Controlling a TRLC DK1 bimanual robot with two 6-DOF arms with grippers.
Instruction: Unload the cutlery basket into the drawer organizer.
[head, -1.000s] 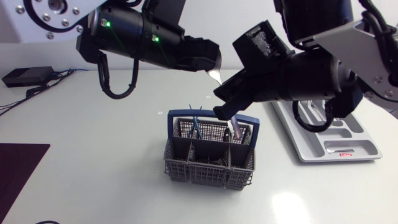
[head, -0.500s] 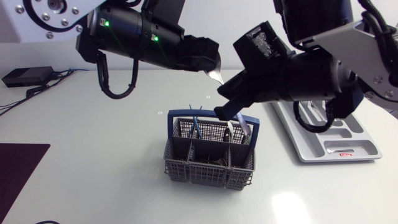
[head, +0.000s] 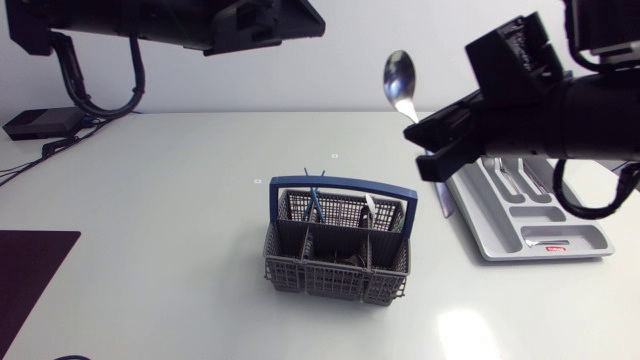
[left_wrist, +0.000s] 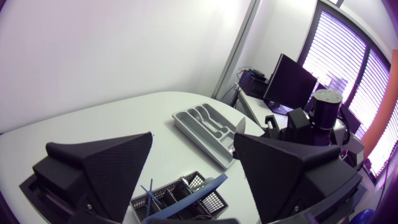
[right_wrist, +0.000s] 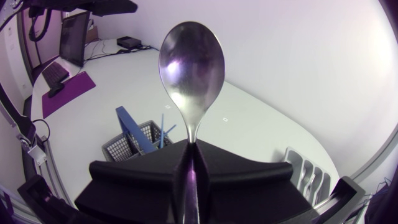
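One spoon (head: 398, 76) upright in right tool (head: 416, 128)

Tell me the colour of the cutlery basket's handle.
Blue handle on a grey basket; clearest in the head view.

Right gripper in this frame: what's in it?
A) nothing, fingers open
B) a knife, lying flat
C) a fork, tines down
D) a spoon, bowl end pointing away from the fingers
D: the right gripper is shut on the handle of the spoon, whose bowl sticks out beyond the fingertips, seen most clearly in the right wrist view.
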